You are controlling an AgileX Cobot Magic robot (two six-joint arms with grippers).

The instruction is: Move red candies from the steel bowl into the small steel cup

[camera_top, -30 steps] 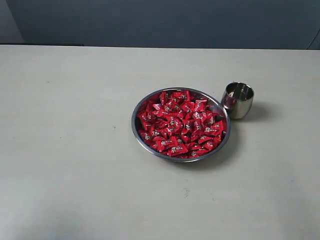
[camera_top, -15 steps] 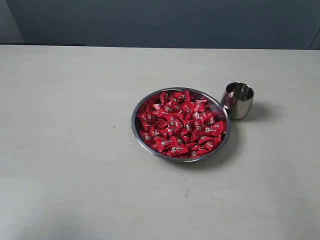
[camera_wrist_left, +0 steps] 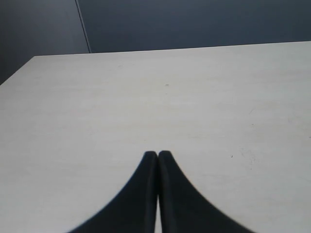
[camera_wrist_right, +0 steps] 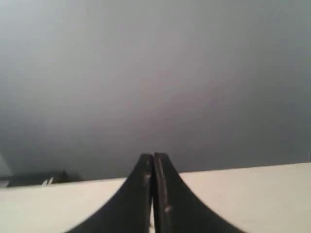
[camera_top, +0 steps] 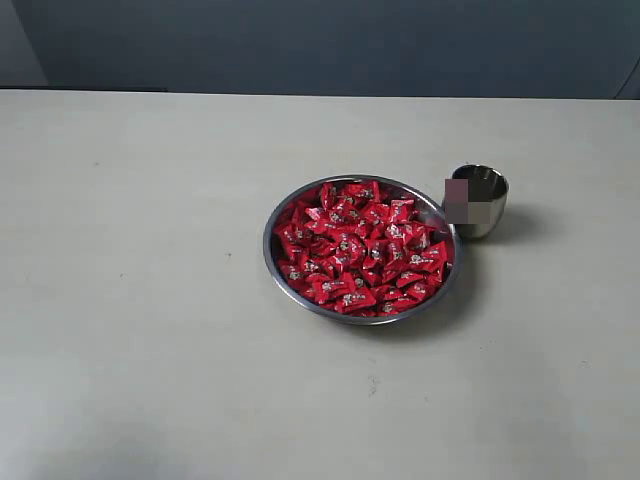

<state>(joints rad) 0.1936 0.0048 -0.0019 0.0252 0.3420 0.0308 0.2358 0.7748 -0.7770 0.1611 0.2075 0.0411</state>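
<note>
On my left side, the left gripper [camera_wrist_left: 158,155] has its two fingers pressed together on nothing, over bare table [camera_wrist_left: 218,97]; no bowl or cup shows in that wrist view. Toward the middle of the exterior view sits the steel bowl [camera_top: 268,245], heaped with red candies [camera_top: 358,248]; their twisted ends point every way, so no single long axis serves for all, and I would judge the axis only of the one piece I choose. Just beside the bowl's far right rim stands the small steel cup [camera_top: 488,205], upright; a blurred patch hides its left side, and I cannot tell whether anything lies inside. On my right, the right gripper [camera_wrist_right: 153,156] is likewise closed and empty, aimed past the table's edge at a grey wall [camera_wrist_right: 155,73]. Neither gripper appears in the exterior view, so the candies lie well apart from my fingers, though I cannot tell exactly which way. Since the cup stands on the right, I judge my right arm the better placed, and its fingers must part first.
</note>
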